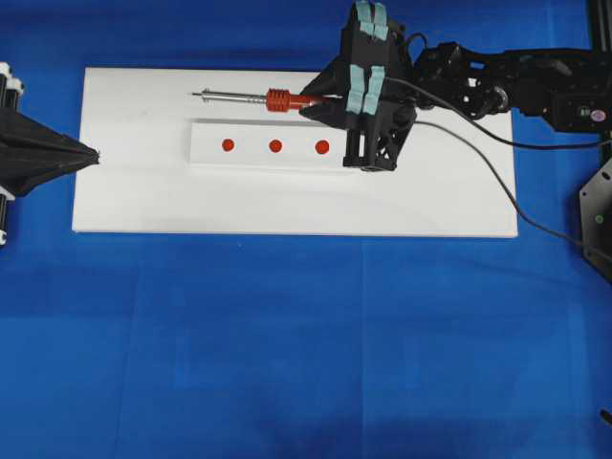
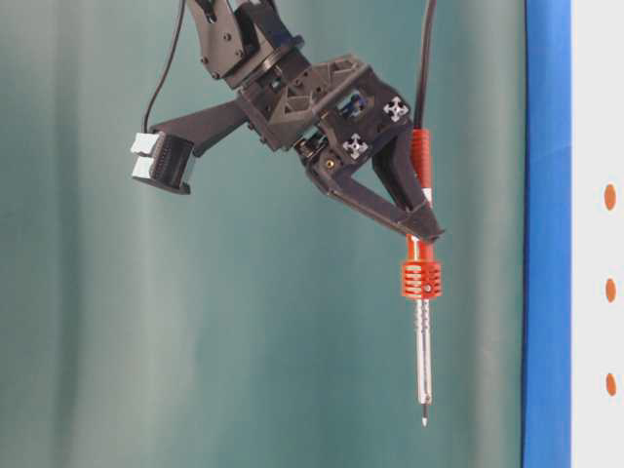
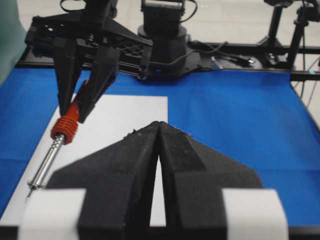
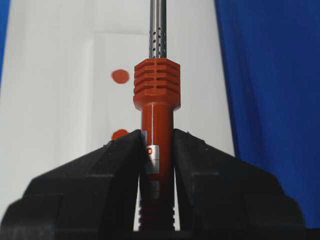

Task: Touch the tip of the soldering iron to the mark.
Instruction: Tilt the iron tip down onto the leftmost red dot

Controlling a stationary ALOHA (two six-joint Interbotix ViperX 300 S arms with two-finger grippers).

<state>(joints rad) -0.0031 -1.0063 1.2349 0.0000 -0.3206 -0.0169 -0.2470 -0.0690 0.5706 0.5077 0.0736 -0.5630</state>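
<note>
Right wrist view: my right gripper point(image 4: 156, 150) is clamped on the red-orange ribbed handle of the slim pen-shaped soldering iron point(image 4: 156, 107), jaws pinching low on the handle behind the ribbed collar, so the silver shaft sticks out free ahead of me. Grip that far back leaves the whole shaft clear to reach with.

Past the collar, two red round marks point(image 4: 120, 76) show on the raised white strip point(image 4: 112, 65), off to one side of the shaft, so the tip is not lined up yet.

Overhead: the iron lies roughly parallel to the white board's point(image 1: 143, 206) far long edge, tip toward the left short edge, alongside the strip, not over it. Three marks in a row; I can't tell which is the target. Table-level view shows the tip in the air, touching nothing.

Black cord point(image 1: 478, 153) trails off the board's right edge, slack.

My left gripper point(image 1: 91, 155) is closed, empty, parked at the left short edge, out of the way.
</note>
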